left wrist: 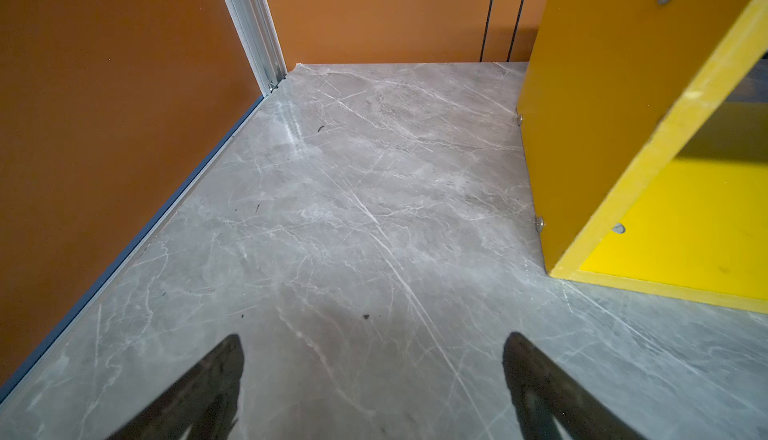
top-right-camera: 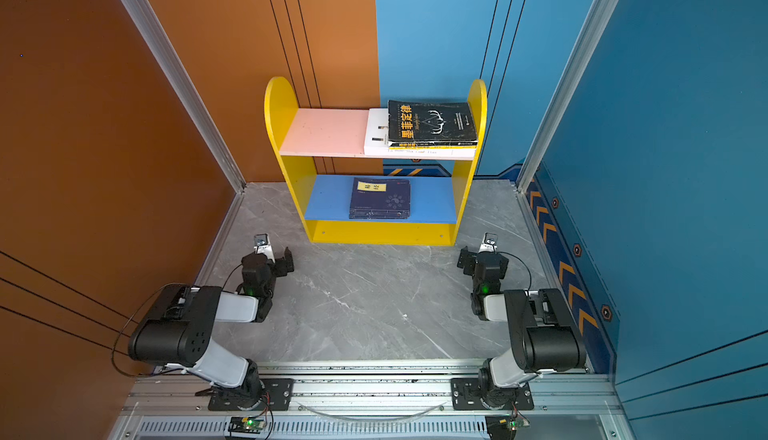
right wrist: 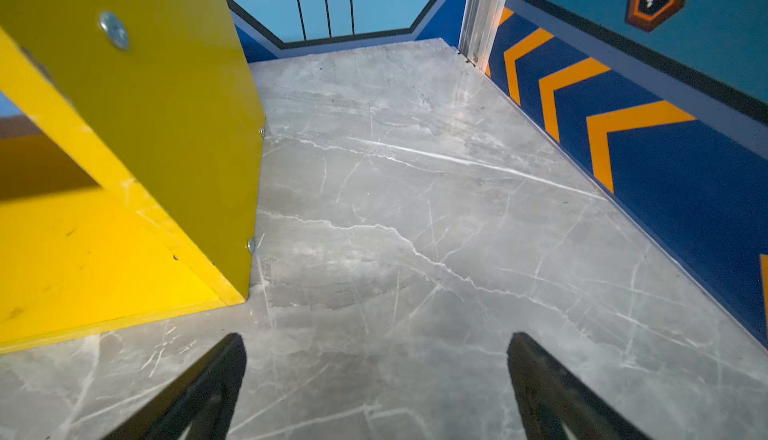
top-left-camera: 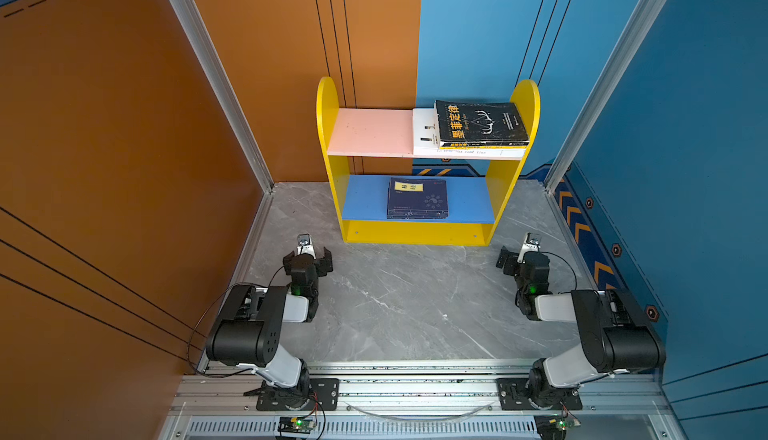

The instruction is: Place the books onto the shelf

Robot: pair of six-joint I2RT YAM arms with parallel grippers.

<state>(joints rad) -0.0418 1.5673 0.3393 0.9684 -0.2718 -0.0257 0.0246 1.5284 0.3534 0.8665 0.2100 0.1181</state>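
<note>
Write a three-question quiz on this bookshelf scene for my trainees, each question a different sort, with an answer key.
1. True or false: the black book tops the stack on the pink upper board.
2. Where do the navy books lie? A) pink upper board B) blue lower board C) marble table
3. Fill in: the left gripper and the right gripper both stand ____, holding nothing.
Key: 1 true; 2 B; 3 open.
</note>
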